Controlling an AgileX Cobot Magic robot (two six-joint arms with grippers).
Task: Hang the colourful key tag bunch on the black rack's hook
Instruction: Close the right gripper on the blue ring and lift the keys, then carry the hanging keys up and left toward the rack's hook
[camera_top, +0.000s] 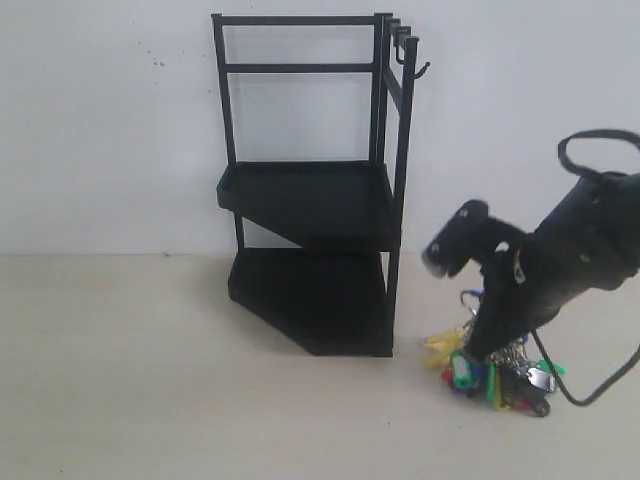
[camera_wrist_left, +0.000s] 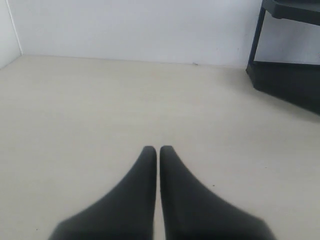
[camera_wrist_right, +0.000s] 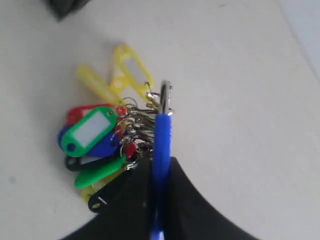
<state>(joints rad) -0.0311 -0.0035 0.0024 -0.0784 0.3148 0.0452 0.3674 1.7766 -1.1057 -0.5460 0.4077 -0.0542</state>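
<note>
The colourful key tag bunch (camera_top: 492, 375) lies on the table to the right of the black rack (camera_top: 310, 190). My right gripper (camera_top: 482, 350) reaches down onto it. In the right wrist view that gripper (camera_wrist_right: 161, 161) is shut on the bunch's blue loop (camera_wrist_right: 161, 140), with the yellow, green, red and blue tags (camera_wrist_right: 95, 132) fanned out on the table beside it. The hook (camera_top: 413, 62) sticks out at the rack's top right corner, well above the bunch. My left gripper (camera_wrist_left: 158, 149) is shut and holds nothing, low over bare table; it does not show in the exterior view.
The rack's lower tray (camera_wrist_left: 287, 82) and one post show at the edge of the left wrist view. A white wall (camera_top: 100, 120) stands behind the rack. A black cable (camera_top: 600, 385) loops down from the right arm near the bunch.
</note>
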